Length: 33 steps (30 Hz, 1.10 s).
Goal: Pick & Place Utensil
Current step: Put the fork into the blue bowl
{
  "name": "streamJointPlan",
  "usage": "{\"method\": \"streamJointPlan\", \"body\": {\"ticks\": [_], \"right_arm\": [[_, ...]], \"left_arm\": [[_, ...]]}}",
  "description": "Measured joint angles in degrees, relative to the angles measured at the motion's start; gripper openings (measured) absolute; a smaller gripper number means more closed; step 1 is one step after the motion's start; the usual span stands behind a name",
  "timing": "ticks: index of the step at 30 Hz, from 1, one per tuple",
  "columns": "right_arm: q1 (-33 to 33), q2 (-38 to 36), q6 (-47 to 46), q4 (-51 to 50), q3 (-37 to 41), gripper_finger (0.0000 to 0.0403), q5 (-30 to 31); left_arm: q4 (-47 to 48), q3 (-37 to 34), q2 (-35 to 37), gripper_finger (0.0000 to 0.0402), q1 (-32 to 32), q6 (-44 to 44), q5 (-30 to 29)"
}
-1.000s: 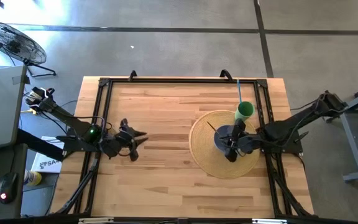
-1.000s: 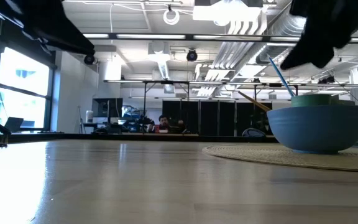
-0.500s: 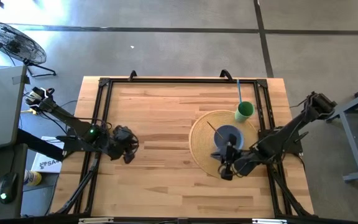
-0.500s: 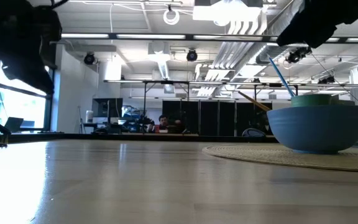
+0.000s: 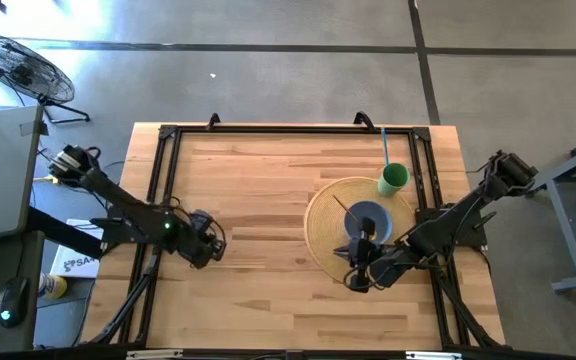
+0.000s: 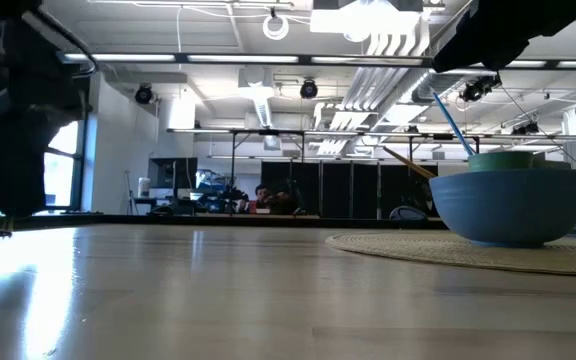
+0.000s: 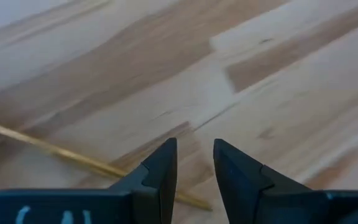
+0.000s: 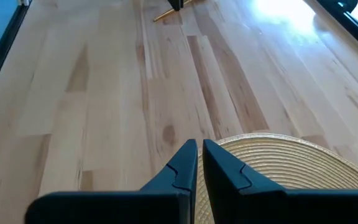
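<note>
The woven mat carries the blue bowl. Right gripper hovers at its 6 o'clock, fingers almost together. Left gripper, fingers slightly apart, is above the chopstick at table's 9 o'clock: thin, light, stiff, probably slippery; grasp mid-length.

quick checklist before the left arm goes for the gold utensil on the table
1. Utensil located: ok. The gold utensil lies flat on the table, just ahead of the left pincer.
2. Left pincer empty: ok. Nothing sits between its fingers.
3. Left jaws wide enough: ok. A narrow gap, but enough for the thin utensil.
4. Utensil between the jaws: not ok. It lies off to one side.
5. Bowl ready on the mat: ok. It already holds one stick.
6. Right pincer out of the way: ok. It hangs at the mat's near edge, nearly closed.
</note>
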<state>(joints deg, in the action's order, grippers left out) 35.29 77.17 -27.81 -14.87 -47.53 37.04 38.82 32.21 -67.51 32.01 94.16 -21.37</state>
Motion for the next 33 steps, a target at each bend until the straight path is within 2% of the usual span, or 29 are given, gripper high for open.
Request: {"method": "streamJointPlan", "body": {"ticks": [5,10,14,17,23,29,33], "right_arm": [[0.0,0.0,0.26,-0.26,0.0,0.0019,0.44],[0.0,0.0,0.8,-0.27,0.0,0.0019,2.11],[0.0,0.0,0.87,-0.25,0.0,0.0019,2.27],[0.0,0.0,0.87,-0.27,0.0,0.0019,2.25],[0.0,0.0,0.87,-0.23,0.0,0.0019,2.26],[-0.04,0.0,0.87,-0.18,0.0,0.0019,2.29],[-0.04,0.0,0.87,-0.16,0.0,0.0019,2.47]], "left_arm": [[5.0,1.31,-3.55,0.0104,4.18,10.4,-2.13],[13.09,1.79,-5.76,0.0104,9.75,26.02,-6.84],[17.82,1.79,-9.52,0.0104,10.92,35.73,-5.24],[17.84,1.81,-13.0,0.0104,10.74,38.04,-2.39],[17.15,1.84,-17.96,0.0104,10.72,40.14,-2.17],[15.68,1.79,-18.31,0.0104,10.76,39.2,-3.91],[12.45,1.73,-18.31,0.0104,10.76,36.44,-7.57]]}}
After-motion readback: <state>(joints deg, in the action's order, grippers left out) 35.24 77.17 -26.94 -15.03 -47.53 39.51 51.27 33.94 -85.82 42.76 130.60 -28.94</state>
